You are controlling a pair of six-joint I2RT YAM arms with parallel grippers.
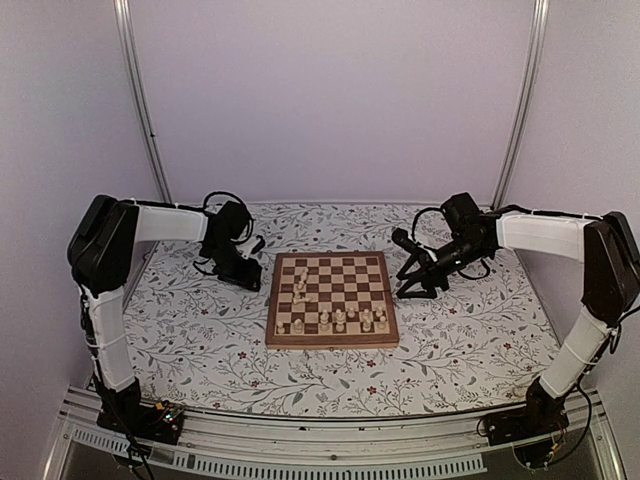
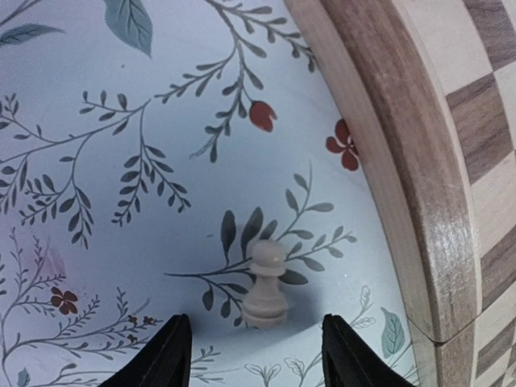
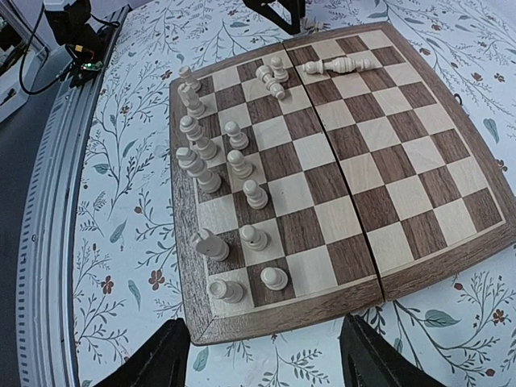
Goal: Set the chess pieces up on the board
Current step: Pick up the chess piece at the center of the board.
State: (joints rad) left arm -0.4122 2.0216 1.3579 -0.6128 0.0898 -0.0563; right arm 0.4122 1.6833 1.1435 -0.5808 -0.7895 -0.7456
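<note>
Pawn: I see one pale pawn point(image 2: 265, 282) lying on its side on the floral table cover point(image 2: 121, 201). It is off the board point(image 2: 419, 161), just beside its wooden border.
Pawn to left gripper: the pawn sits just ahead of the left gripper point(image 2: 254, 348), roughly centred in the gap between the two dark fingertips point(image 2: 169, 347). Neither fingertip touches it.
Left gripper: released and part open with nothing in it, low over the cover at the board's left side.
Other chess pieces: the rest point(image 3: 218, 173) are on the board, bunched in the rows nearest the arm bases, with a few running up the left side. In my right wrist view, some pieces lie on their sides near the far edge.
Board: flat on the cover, between the two arms.
Right gripper: the right gripper point(image 3: 264, 348) is also released, fingers well apart and nothing between them. It hangs over the cover just off the board's right border, and the closest standing pieces are on the squares just past that border.
</note>
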